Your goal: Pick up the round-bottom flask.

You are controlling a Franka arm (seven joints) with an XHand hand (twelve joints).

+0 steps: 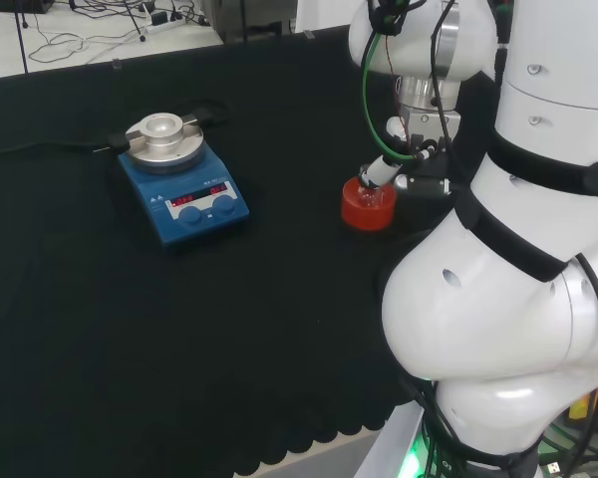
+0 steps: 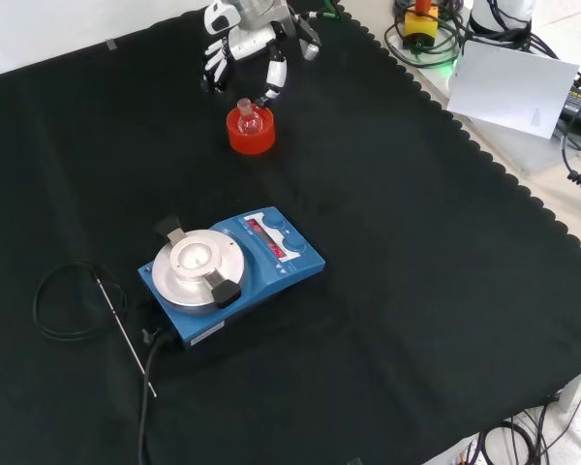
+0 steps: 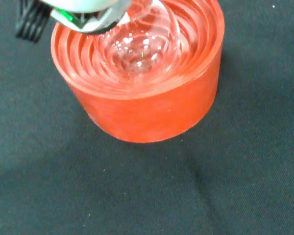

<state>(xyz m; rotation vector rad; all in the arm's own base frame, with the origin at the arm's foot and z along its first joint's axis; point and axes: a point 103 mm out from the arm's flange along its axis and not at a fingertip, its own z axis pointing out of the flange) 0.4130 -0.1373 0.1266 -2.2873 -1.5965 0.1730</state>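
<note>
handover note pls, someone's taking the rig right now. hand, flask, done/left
Hand: open, fingers spread and pointing down just beyond the flask in the front view; nothing held.
Round-bottom flask: clear glass, seated upright in the red ribbed stand on the black cloth; the wrist view shows its bulb in the stand's hollow.
Blue hotplate stirrer: nearer the front camera, apart from the stand.
Done: hand brought to the flask.
Left: close the fingers on the flask and lift it.
</note>
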